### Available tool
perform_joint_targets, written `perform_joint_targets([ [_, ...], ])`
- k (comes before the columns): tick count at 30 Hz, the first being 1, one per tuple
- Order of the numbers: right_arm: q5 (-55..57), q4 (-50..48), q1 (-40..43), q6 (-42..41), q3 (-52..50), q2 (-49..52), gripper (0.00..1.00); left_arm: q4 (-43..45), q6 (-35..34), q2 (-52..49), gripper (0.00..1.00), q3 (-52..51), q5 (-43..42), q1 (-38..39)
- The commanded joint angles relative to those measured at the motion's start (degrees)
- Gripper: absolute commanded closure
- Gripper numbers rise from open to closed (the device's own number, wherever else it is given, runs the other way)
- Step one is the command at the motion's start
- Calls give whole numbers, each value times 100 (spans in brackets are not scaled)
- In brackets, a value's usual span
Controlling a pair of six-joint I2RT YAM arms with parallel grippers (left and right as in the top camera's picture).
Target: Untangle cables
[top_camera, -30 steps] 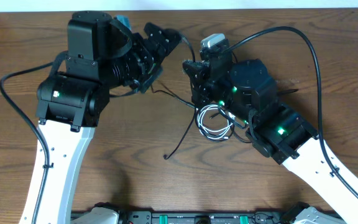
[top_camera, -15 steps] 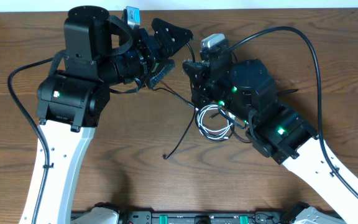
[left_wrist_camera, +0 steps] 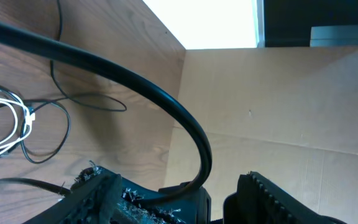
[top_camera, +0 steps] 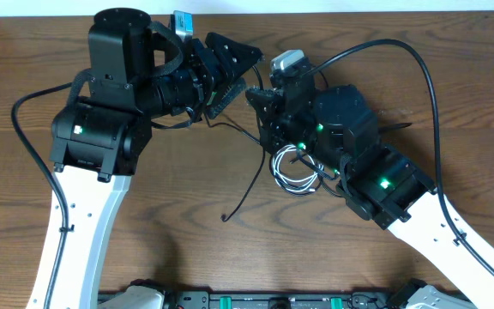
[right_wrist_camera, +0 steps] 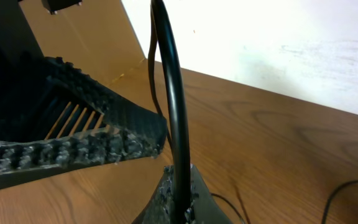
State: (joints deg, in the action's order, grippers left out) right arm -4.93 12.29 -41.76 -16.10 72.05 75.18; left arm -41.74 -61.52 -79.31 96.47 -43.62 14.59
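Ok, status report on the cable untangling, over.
Left gripper open. Right gripper shut on black cable. White cable looped among thin black strands. Grippers close together.

1. Brown wooden table [top_camera: 453, 69]: visible grain, smooth satin finish.
2. Thin black cables [top_camera: 245, 193]: smooth, slightly glossy sheath, probably rubber.
3. Short white cable [top_camera: 294, 183]: glossy plastic.
4. Black ribbed finger pads [right_wrist_camera: 73, 152]: rough, matt.
5. Tan cardboard panel [left_wrist_camera: 278, 112]: matt.
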Motion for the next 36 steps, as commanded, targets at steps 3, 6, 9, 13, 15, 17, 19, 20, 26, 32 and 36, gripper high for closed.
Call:
perform_joint_targets([
  [3, -17, -28, -48, -57, 101, -28, 99, 28, -31, -4, 39, 35, -92, 190],
  [6, -15, -28, -48, -57, 101, -26, 99, 28, -31, -4, 48, 35, -79, 188],
  [9, -13, -31, -46, -55, 101, -26, 99, 28, -31, -4, 51, 37, -79, 188],
  [13, -4, -37, -46, -57, 101, -26, 99, 28, -31, -4, 59, 35, -76, 188],
  [15, 31, -44, -46, -55, 101, -26, 99, 28, -31, -4, 62, 35, -76, 188],
  [17, 28, -52, -46, -57, 101, -26, 99, 28, -31, -4, 64, 35, -76, 188],
  [19, 28, -52, -46, -57, 101, -26, 99, 28, -31, -4, 69, 35, -76, 188],
  [20, 28, -52, -46, -57, 101, -26, 99, 28, -31, -4, 72, 35, -76, 188],
  [26, 31, -59, -46, -57, 101, -26, 99, 28, -31, -4, 78, 35, -72, 188],
  [32, 28, -57, -46, -57, 101, -26, 99, 31, -31, -4, 86, 35, -70, 188],
  [36, 26, -55, -46, -59, 101, -26, 99, 31, -31, -4, 87, 35, -11, 188],
])
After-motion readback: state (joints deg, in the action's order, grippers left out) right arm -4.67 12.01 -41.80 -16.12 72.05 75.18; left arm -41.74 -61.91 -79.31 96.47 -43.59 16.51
